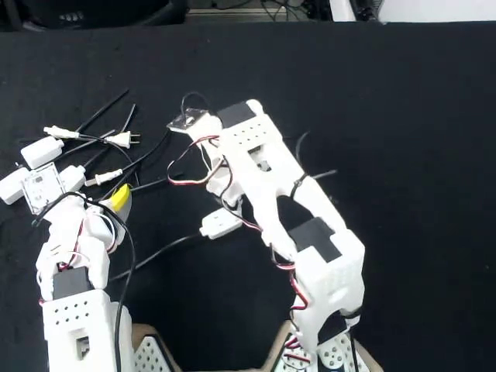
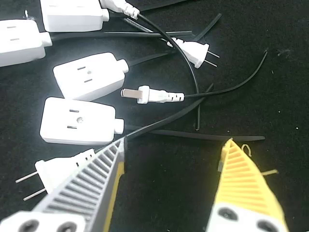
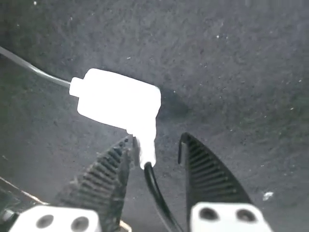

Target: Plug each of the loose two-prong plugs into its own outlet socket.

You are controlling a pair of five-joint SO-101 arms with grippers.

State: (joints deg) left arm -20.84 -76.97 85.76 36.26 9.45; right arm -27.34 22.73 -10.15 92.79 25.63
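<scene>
Left gripper [image 2: 175, 145] is seen spread wide with nothing gripped, a loose plug [image 2: 58, 169] lying just beside one finger, while right gripper [image 3: 154, 141] is seen part-open, unclenched, straddling an inserted plug [image 3: 145, 145] mated to an outlet socket [image 3: 116, 99].

Sockets: 4 white blocks in a cluster, lying flat, slot faces up where visible: upper socket [image 2: 72, 14], edge socket [image 2: 21, 41], middle socket [image 2: 89, 75], lower socket [image 2: 77, 121].
Fifth socket [image 3: 118, 99] lies well apart. White mated plug [image 3: 145, 145] butted into one end; can't tell if fully seated.
Loose plugs, white, 2-prong, all flat:
- centre plug [image 2: 149, 95]: prongs aimed at middle socket, near, not touching.
- far plug [image 2: 193, 50]: prongs point away from cluster.
- near plug [image 2: 58, 169]: just beside lower socket, prongs outward.
</scene>
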